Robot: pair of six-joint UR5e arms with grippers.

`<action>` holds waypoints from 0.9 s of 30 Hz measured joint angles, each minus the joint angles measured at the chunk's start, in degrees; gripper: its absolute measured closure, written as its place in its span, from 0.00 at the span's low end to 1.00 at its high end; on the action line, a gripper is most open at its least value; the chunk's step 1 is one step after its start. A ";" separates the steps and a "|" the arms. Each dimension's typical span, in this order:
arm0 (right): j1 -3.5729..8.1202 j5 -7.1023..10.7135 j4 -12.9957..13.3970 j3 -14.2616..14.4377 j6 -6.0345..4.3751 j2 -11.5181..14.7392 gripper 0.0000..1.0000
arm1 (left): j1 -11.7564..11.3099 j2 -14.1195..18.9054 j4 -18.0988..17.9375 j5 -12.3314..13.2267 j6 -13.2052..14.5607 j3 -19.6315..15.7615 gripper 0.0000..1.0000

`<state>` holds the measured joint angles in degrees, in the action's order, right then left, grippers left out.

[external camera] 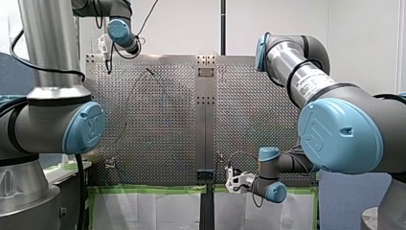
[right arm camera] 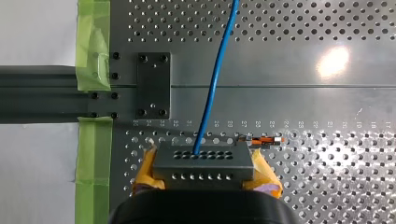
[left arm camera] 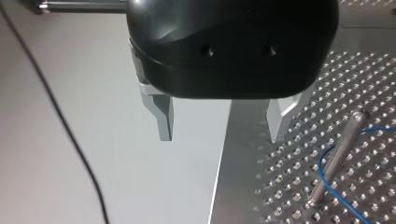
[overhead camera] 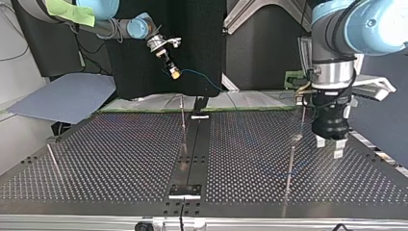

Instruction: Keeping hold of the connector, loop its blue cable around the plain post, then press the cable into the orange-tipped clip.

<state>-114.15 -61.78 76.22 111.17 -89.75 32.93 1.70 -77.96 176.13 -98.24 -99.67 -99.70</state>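
Observation:
My right gripper is shut on a grey connector, gripped between its yellow pads. The blue cable leaves the connector and runs ahead over the perforated plate. The orange-tipped clip lies just beside the connector. In the top view my right gripper hangs high above the far table edge. My left gripper is open, with nothing between its metal fingers. Beside it stands the plain post, with the blue cable curving round its base. In the top view my left gripper hovers next to the post.
Two more thin rods stand on the plate: one near the middle rail and one at the top view's left. Green tape lines the table edge by my right gripper. A dark rail runs down the table's middle.

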 joint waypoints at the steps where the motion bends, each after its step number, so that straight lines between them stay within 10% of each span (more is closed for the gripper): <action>1: -0.02 0.00 -0.01 0.00 0.00 0.00 1.00 | 0.07 -0.41 0.52 0.18 0.51 0.52 0.00; 27: -0.49 -0.10 -0.20 -0.15 0.00 0.00 1.00 | 2.48 -5.32 15.01 -2.24 6.76 4.60 0.00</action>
<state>-114.63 -61.87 76.02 111.02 -89.75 32.93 4.19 -83.28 191.13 -100.48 -92.92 -95.09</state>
